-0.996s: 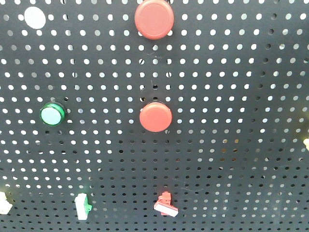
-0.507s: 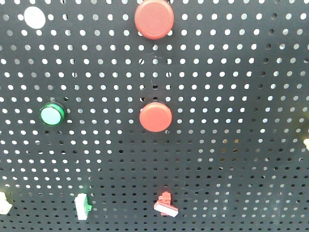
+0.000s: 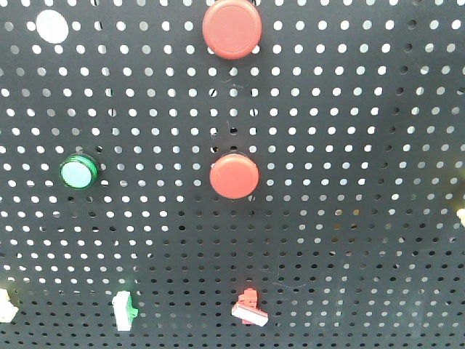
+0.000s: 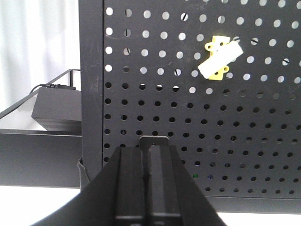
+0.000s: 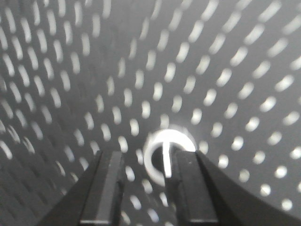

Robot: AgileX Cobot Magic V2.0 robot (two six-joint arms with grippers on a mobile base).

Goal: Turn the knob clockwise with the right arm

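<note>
**Right gripper lined up on a white knob**

A round white knob point(image 5: 165, 151) sits on a black perforated board point(image 5: 70, 75), seen blurred from the right wrist. The right gripper point(image 5: 148, 188) faces it with its two fingers apart, holding nothing. The knob lies straight ahead in the gap, a little closer to the finger on the right of that view. A raised bar point(image 5: 167, 164) on the knob's face runs up and down. The left gripper point(image 4: 150, 179) has its fingers pressed together, empty. The knob is absent from its view, so the right arm is likely nearer.
</note>
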